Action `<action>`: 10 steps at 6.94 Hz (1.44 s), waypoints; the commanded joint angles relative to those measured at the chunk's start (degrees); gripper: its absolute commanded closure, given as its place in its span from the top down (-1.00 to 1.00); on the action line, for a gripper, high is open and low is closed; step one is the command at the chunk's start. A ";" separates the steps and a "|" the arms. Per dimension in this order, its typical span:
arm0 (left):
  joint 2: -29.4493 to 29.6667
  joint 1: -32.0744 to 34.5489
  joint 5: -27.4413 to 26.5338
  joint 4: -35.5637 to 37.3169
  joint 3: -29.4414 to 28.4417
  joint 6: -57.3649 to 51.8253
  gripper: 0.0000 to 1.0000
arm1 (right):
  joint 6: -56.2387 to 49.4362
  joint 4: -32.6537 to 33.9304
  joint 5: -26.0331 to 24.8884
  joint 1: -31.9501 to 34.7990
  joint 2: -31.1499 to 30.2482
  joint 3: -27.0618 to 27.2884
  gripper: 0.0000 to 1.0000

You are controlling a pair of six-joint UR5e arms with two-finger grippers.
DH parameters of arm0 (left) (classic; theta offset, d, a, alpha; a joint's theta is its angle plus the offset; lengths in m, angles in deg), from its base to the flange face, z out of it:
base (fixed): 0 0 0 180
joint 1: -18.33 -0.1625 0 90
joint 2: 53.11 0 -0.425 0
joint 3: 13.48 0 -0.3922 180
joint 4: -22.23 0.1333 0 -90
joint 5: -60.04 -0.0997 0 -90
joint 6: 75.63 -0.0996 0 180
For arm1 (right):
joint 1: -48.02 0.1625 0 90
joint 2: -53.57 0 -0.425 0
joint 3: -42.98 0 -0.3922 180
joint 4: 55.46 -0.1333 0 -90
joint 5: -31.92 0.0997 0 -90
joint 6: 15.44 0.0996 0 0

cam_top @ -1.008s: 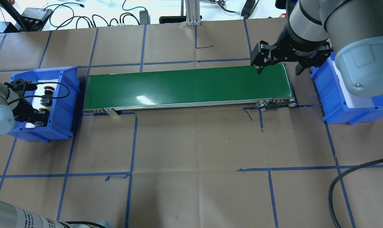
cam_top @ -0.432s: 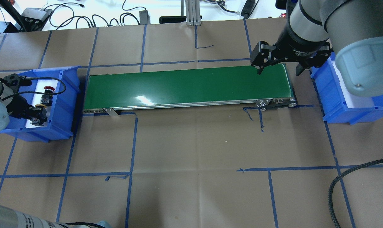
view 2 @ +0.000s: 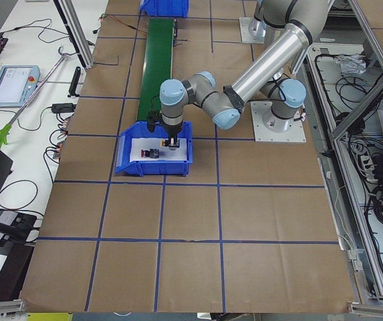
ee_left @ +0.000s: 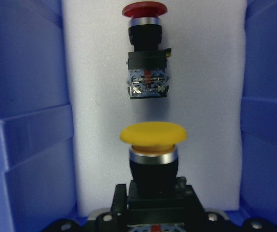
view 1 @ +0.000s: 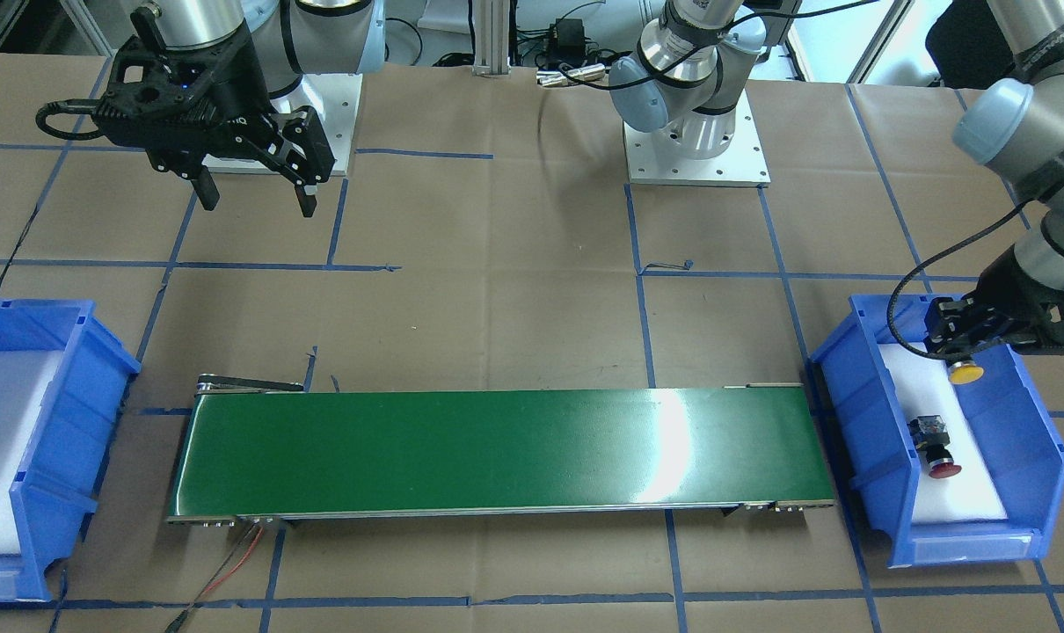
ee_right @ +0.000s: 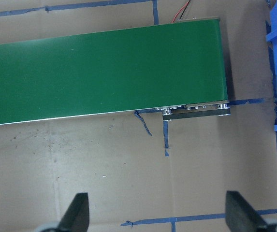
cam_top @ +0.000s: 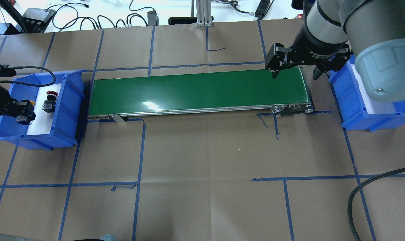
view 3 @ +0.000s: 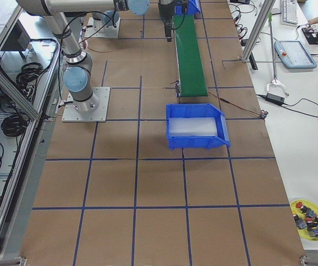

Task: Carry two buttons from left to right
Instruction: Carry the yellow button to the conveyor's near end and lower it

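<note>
**Brown-papered worktop point(view 1: 497, 308): yellow button comes up out of its bin**

Within the last second the left gripper point(view 1: 961, 353) has risen from the floor of the left bin point(view 1: 853, 413). Its fingers pinch the yellow button point(ee_left: 153, 140) by its black body. The red button point(view 1: 935, 447) lies inside the bin. The first pick looks done, and the green conveyor point(view 1: 497, 448) is the likely next stop. The right gripper point(view 1: 256, 202) hangs near the belt's right end, fingers spread. The white print point(cam_top: 323, 53) on its wrist is too blurred to read.
</note>
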 commanded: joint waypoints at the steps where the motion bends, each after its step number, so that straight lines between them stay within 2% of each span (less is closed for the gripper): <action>1: -1.02 0.58 0.09 -12.34 -9.09 0.01 -0.79 | 0.00 -0.02 -0.01 0.00 0.02 -0.01 1.00; 4: -1.02 10.31 -0.08 -14.23 -13.69 5.69 -0.79 | 0.00 -0.02 -0.01 0.00 0.02 -0.01 1.00; 6: 0.73 19.70 -0.61 -14.32 -16.50 15.78 -0.78 | 0.00 -0.11 -0.01 0.00 -0.07 -0.01 1.00; 8: 4.32 26.40 -0.44 -13.18 -16.77 26.76 -0.78 | 0.00 -0.02 -0.01 0.00 0.02 -0.01 1.00; 10: 9.94 31.85 -0.44 -7.67 -16.69 34.51 -0.78 | -0.09 -0.20 -0.10 0.00 -0.07 -0.01 1.00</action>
